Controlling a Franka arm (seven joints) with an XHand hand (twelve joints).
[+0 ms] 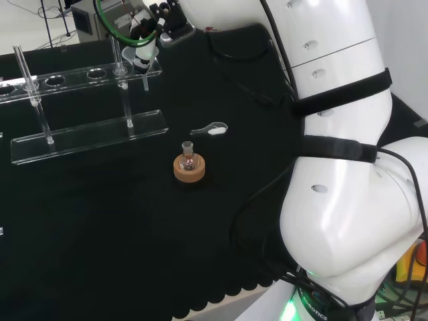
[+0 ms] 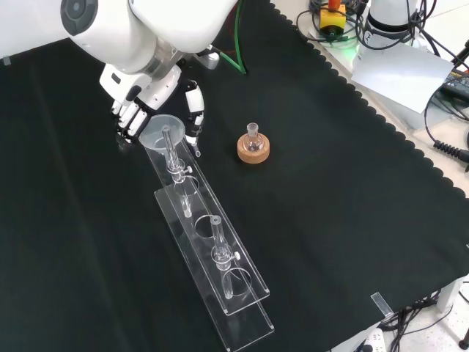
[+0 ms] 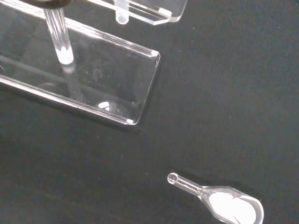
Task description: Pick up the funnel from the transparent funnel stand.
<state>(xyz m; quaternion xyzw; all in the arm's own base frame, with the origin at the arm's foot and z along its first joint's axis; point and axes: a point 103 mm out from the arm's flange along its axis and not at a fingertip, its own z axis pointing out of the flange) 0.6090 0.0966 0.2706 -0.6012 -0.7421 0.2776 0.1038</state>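
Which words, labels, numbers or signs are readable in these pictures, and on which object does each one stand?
funnel, funnel stand, flask, spoon: no text on them.
arm's base: a line of small print, too blurred and cut off to read.

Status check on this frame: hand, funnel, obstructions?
Hand at the funnel, fingers curled beside its rim, closure unclear. Funnel seated in the stand. Flask on cork ring stands apart.
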